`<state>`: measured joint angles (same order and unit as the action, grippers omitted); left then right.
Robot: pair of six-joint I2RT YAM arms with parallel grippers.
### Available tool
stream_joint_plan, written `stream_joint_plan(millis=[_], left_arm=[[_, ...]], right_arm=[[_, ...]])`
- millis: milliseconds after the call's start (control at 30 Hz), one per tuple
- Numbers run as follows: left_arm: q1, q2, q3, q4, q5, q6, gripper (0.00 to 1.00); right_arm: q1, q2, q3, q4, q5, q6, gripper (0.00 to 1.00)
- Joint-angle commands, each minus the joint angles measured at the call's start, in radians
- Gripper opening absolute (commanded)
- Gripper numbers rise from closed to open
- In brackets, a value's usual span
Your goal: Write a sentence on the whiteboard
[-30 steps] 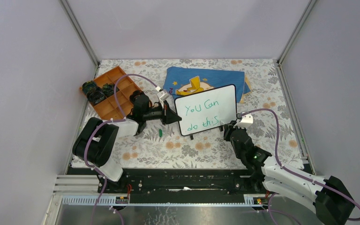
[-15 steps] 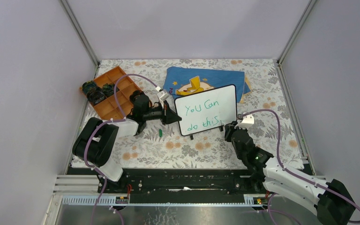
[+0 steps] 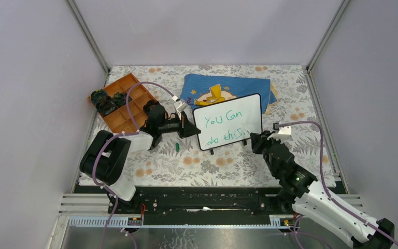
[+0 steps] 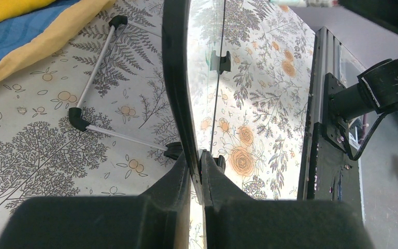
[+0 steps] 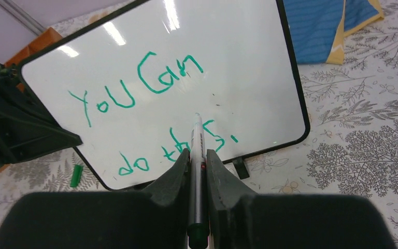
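Hand, left (image 4: 196, 158): closed on the black frame of the whiteboard (image 3: 249, 106), pinching its left edge from the side; in the left wrist view one finger lies on each face of the thin frame.
Hand, right (image 5: 198, 155): closed around a marker (image 5: 197, 136), the barrel clamped between the two fingers and sticking out forward.
Marker tip: points at the board's face beside the lower line of writing; I cannot tell whether it touches the surface.
Whiteboard: stands tilted back near the middle of the worktop (image 3: 300, 104), between the two hands, on its little black feet (image 5: 241, 167); a thin wire prop (image 4: 90, 78) shows behind it.
Sentence (image 3: 223, 119): green handwriting in two lines, "You Can" above and "do this." below, covering most of the board's left and middle.
Marker cap (image 3: 177, 147): small green piece lying on the worktop just below the left hand, apart from the board.
Blue cloth (image 3: 228, 85): lies flat behind the board, its yellow cartoon figure partly hidden by the board's top edge.
Orange tray (image 3: 122, 101): sits at the far left of the worktop, with dark items in its left compartments.
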<state>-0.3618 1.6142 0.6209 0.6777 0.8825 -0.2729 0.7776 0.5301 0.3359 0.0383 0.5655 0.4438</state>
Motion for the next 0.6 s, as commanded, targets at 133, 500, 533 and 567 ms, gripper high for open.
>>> stream_joint_plan(millis=[133,500,533,567], left_arm=[[-0.025,0.014,-0.033,-0.209,-0.066,0.110,0.00],[-0.022,-0.054,-0.045,-0.279,-0.115,0.143,0.00],[-0.022,-0.059,-0.046,-0.286,-0.120,0.146,0.00],[-0.021,-0.063,-0.046,-0.293,-0.128,0.150,0.00]], right_arm=[[-0.008,-0.051,0.079,-0.087,-0.096,-0.026,0.00],[-0.009,-0.068,0.074,-0.063,-0.145,-0.043,0.00],[-0.009,-0.070,0.074,-0.062,-0.146,-0.045,0.00],[-0.009,-0.071,0.074,-0.062,-0.147,-0.048,0.00]])
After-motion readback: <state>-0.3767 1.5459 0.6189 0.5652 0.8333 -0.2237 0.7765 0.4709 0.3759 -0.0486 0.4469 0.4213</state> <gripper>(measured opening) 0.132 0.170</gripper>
